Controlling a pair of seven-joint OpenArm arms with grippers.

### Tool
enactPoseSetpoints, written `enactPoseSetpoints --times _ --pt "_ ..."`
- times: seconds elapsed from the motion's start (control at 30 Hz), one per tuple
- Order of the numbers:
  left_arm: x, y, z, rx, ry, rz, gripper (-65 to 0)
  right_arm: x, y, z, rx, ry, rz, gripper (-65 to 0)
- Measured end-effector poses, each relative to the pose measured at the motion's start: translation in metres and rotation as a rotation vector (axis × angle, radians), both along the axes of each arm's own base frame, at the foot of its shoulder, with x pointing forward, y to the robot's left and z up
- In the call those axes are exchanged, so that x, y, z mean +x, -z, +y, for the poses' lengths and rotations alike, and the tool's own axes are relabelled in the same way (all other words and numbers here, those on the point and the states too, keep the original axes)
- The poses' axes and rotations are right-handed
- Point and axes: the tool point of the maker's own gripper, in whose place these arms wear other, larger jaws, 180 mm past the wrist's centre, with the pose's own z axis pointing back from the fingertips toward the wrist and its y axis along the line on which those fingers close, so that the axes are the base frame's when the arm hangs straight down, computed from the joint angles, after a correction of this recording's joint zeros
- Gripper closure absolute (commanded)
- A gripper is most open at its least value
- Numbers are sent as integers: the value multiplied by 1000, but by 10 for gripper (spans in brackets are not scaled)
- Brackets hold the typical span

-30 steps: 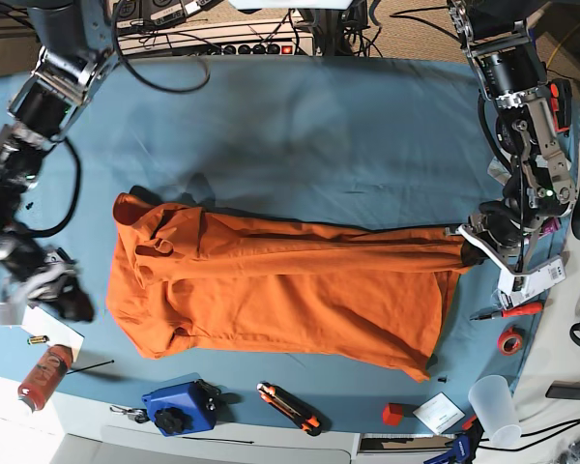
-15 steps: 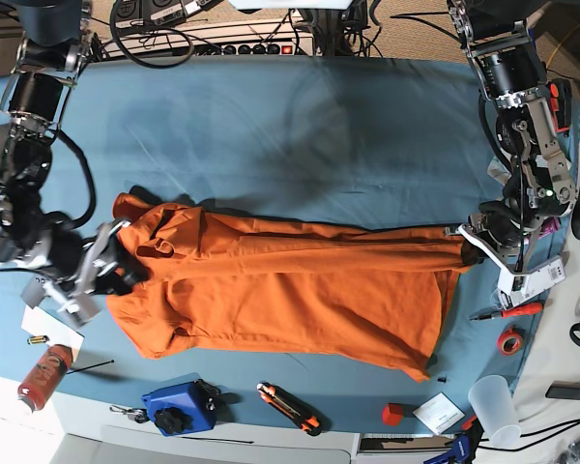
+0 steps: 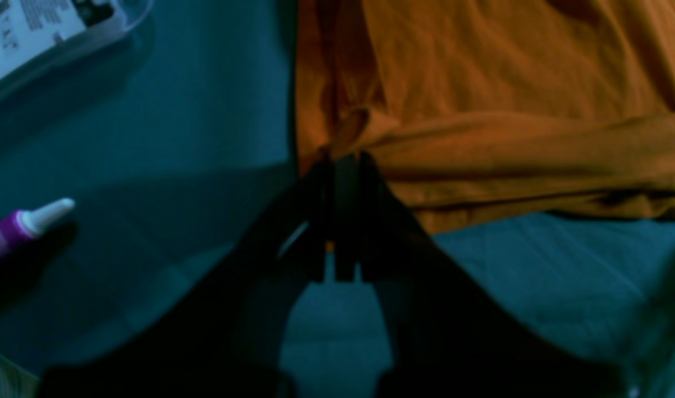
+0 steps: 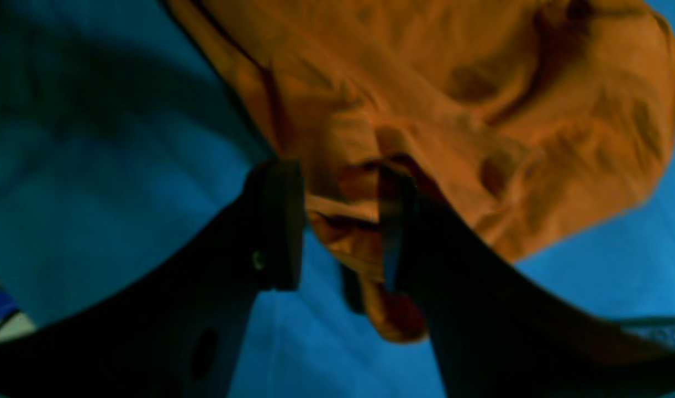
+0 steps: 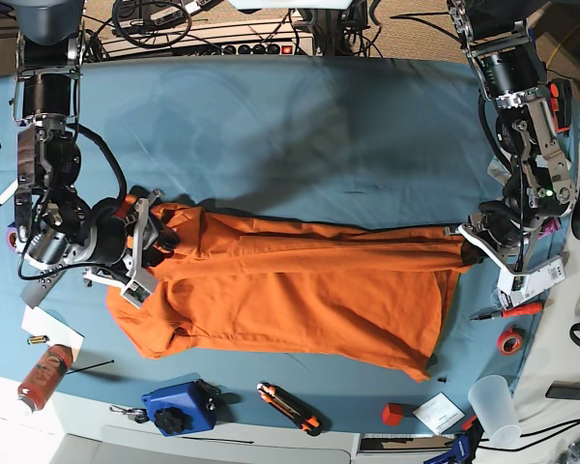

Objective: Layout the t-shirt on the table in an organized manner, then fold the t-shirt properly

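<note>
Right gripper [image 5: 143, 253], black two-finger claw at 9 o'clock in the base view: jaws part open, straddling a bunched lump of the plain bright orange cloth t-shirt [image 5: 290, 295] at its collar-and-sleeve end. The wrist view shows one finger [image 4: 279, 221] beside the cloth and the other half buried in folds; nothing pinched yet, so no hold.

A second ago this arm sat off the garment near the table's 8 o'clock edge. Half a second ago it reached the shirt's rim. Now it is over the fabric, presumably lining up a grasp on that end.

The shirt lies centre to 6 o'clock on the large table under dull blue-teal cloth [image 5: 300, 135], stretched lengthwise, its top edge rolled into a long ridge. It has not shifted.

Left gripper [image 5: 474, 244], black claw at 3 o'clock: jaws closed flat on the hem corner, a sliver of orange caught between the fingertips [image 3: 337, 166] in the wrist view. Unmoved across all frames. Likely reason: it anchors the hem so the other arm can pull the shirt taut.

Layout stage; folding not begun.
</note>
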Motion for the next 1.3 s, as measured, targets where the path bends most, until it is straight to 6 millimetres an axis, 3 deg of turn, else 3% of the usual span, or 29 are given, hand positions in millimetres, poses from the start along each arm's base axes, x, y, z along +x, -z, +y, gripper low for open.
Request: enactPoseSetpoints --times 0.17,0.37,0.5,0.83,0.9,1.0,1.2,1.3 --pt "0 0 0 0 0 0 0 -1 6 -3 -22 12 0 -224" --pt "0 0 0 0 0 0 0 -12 29 -3 -22 32 60 -224" --pt "0 0 0 0 0 0 0 -10 33 4 16 37 65 -224" --pt "0 0 -1 -4 1 -1 0 1 64 -1 60 117 79 -223" --pt "1 -1 -2 -13 2 -5 0 5 61 1 77 117 54 -180" --pt "1 -1 -2 -16 2 -6 0 9 56 5 107 113 27 -10" --pt "1 -1 -2 -16 2 -6 0 11 56 1 94 121 14 0" --pt "0 -1 -2 -15 2 -5 0 18 36 -3 130 143 -41 0"
